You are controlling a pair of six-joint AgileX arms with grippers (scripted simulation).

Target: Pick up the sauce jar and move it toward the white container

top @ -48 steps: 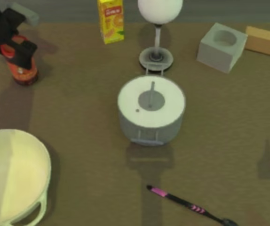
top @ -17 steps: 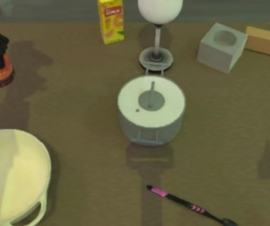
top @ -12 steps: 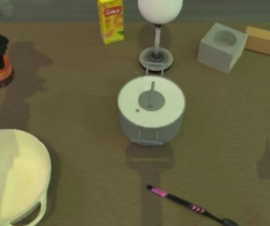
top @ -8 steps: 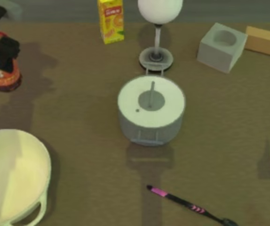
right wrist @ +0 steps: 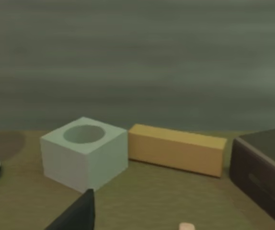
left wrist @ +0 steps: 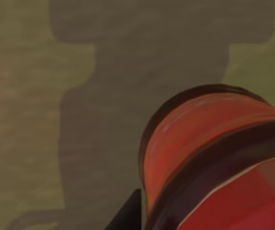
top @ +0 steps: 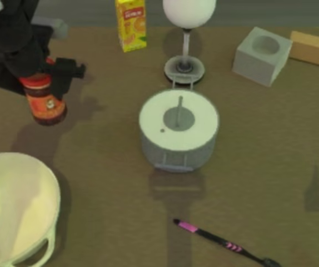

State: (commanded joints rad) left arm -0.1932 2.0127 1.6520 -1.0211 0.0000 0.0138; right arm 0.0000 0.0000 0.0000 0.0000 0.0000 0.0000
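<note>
Jar (top: 45,102) in hand: my left gripper (top: 37,78) is clamped on the sauce jar at its lid end, and the jar hangs below it over the far-left part of the table, its shadow spread on the cloth underneath, so I judge it is lifted clear rather than standing. In the left wrist view the jar fills the near corner, orange-red label band and dark sauce, with only bare table and shadow beyond it. Its long axis looks close to upright, tipped a little. What the coming move turns on is direction: the white container (top: 179,130), the round white-topped tub at mid-table, lies to the right of the jar and somewhat nearer the front edge, well apart from it, with open table between. The yellow juice carton (top: 130,24) stands at the far edge, off that line, so I judge a straight carry to the right should pass it. The big pale bowl (top: 15,208) sits near the front-left corner, below the jar. My right arm is parked at the right side; I cannot tell how its gripper (right wrist: 73,213) stands.
</note>
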